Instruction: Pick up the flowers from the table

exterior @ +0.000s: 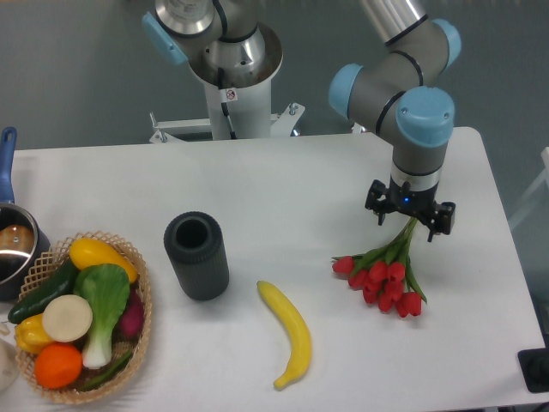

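Note:
The flowers (pixel 383 279), a small bunch of red tulips with green stems and leaves, are at the right side of the white table (pixel 292 180). The red heads point toward the front and the stems run up and back into my gripper (pixel 410 220). The gripper points straight down over the stem ends and is open around them. Its fingertips are in plain view on either side of the wrist body. The heads lie on the tabletop.
A yellow banana (pixel 288 333) lies front centre, left of the flowers. A dark cylindrical cup (pixel 196 255) stands upright further left. A wicker basket of vegetables (pixel 79 311) and a pot (pixel 12 245) are at the far left. The table's right edge is close to the flowers.

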Tool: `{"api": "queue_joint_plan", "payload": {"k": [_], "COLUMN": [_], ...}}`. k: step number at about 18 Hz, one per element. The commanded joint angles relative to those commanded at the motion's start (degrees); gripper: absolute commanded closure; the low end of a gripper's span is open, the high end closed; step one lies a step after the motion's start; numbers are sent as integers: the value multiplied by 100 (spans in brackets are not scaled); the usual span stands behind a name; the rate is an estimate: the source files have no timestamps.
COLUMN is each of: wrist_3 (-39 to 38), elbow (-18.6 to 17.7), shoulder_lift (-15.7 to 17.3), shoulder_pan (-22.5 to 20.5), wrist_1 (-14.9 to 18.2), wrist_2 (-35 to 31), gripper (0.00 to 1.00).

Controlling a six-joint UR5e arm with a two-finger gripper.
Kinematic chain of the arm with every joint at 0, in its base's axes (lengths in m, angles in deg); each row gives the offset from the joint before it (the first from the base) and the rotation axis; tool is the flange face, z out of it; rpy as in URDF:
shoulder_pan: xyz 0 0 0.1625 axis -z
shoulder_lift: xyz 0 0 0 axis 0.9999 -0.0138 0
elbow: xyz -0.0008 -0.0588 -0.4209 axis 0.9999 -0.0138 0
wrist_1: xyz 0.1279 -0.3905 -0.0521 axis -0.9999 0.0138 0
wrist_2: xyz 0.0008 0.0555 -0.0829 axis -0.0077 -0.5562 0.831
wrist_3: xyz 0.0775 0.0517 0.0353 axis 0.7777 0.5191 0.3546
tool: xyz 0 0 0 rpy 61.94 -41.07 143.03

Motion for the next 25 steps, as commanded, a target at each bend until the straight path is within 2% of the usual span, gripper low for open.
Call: {"api": "queue_joint_plan", "payload": {"k": [4,10,11,13,14,15,25], "wrist_3": [264,229,211,211,202,194,-139], "elbow": [35,158,185,176,159,150,237], "shoulder_lift": [-316,-545,-580,-581,-572,-555,-150], "shoulder_pan": [88,220,255,264,264,264,273], "wrist_1": [-9,-123,-158,-158,-158,-158,-123], "wrist_2": [-9,0,0,0,-9,-9,-26], "gripper": [0,0,11,65,87,100,100]}}
